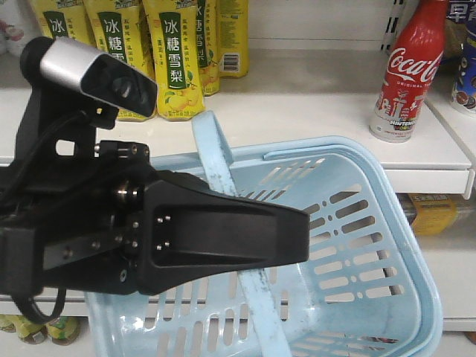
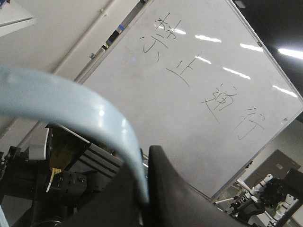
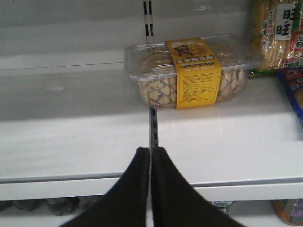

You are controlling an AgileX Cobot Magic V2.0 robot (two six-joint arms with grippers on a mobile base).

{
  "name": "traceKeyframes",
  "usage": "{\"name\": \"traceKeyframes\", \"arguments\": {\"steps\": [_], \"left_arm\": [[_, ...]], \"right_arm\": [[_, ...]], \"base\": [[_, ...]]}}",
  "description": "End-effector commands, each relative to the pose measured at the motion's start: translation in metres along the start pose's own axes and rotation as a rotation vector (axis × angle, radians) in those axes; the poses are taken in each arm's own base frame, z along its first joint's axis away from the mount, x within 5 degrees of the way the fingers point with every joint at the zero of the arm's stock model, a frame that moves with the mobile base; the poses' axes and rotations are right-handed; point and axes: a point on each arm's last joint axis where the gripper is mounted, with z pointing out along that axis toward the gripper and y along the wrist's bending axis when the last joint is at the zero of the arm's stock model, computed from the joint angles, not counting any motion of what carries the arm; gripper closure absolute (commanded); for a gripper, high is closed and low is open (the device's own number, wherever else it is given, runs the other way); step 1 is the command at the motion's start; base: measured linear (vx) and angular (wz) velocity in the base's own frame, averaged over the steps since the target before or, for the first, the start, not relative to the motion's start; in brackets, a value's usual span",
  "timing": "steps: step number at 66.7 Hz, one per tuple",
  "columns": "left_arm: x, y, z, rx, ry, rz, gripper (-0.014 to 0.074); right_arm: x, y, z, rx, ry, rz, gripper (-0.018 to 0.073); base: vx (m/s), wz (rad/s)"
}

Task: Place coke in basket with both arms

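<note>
The left gripper grips the basket by its handle, the right gripper is closed empty, and the coke stands upper right on the shelf.

White shelf, front view. Coke stands upright on it near the right end. Row of yellow drink bottles well left of the coke, further back. Blue package just right of the coke, cut off by the frame edge.
</note>
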Motion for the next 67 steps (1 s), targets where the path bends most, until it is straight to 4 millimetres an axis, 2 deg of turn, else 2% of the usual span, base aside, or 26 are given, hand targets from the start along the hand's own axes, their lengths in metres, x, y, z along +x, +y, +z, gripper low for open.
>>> {"name": "traceKeyframes", "arguments": {"steps": [1, 58, 67], "left_arm": [[-0.003, -0.035, -0.0017, 0.23, 0.015, 0.046, 0.0602], [-0.003, -0.035, -0.0017, 0.23, 0.015, 0.046, 0.0602], [-0.003, -0.035, -0.0017, 0.23, 0.015, 0.046, 0.0602]], "right_arm": [[-0.0039, -0.0002, -0.0002, 0.003, -0.08, -0.014, 0.0564], [-0.004, -0.0011, -0.0003, 0.014, -0.081, -0.046, 0.0564], [-0.0091, -0.0007, -0.0008, 0.01, -0.138, -0.048, 0.0564]], "base": [[0.01, -0.06], [0.0, -0.01], [0.0, 0.0]]}}
